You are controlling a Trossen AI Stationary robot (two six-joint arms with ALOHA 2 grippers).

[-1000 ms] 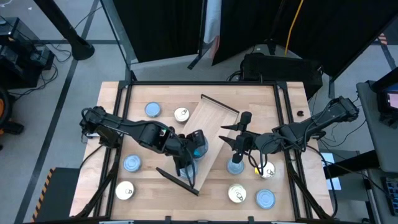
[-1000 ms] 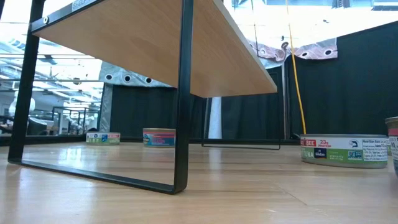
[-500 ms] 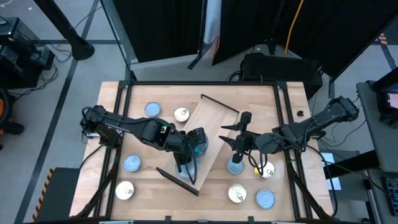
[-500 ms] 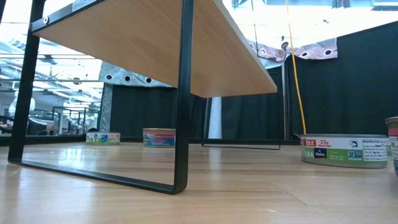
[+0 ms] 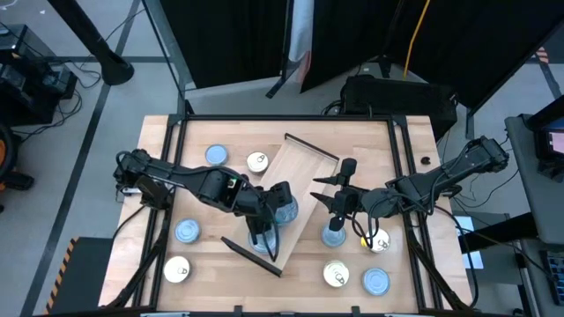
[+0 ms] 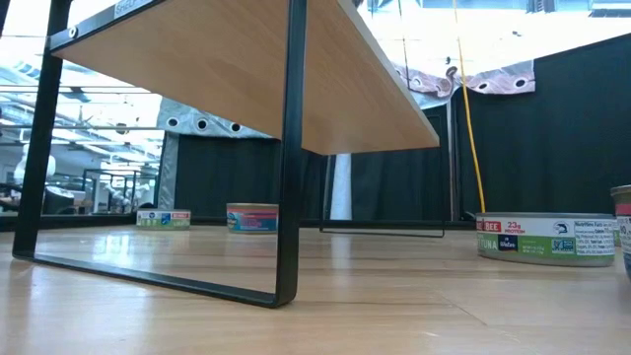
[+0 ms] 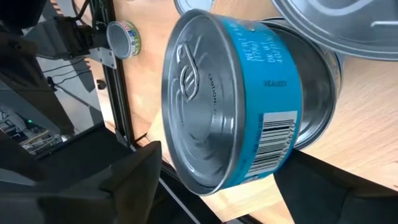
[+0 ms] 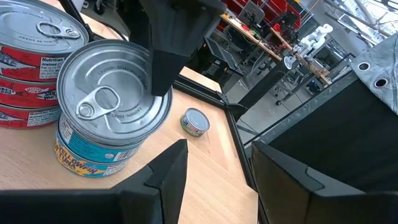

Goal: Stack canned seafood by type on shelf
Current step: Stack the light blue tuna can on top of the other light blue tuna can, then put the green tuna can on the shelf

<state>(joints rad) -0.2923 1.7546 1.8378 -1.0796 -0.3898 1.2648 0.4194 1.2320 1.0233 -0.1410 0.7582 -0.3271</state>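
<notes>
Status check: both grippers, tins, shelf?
Left gripper over shelf, jaws open around blue tin. Right gripper by stacked tin, holding nothing. Loose tins still on table. Nothing in the way.

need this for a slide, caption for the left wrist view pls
Left gripper open around a blue-labelled tin on the wooden shelf.

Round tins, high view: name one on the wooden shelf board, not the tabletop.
The blue-labelled round tin at the left gripper, on the light wooden shelf board; most others lie on the butcher-block tabletop.
</notes>
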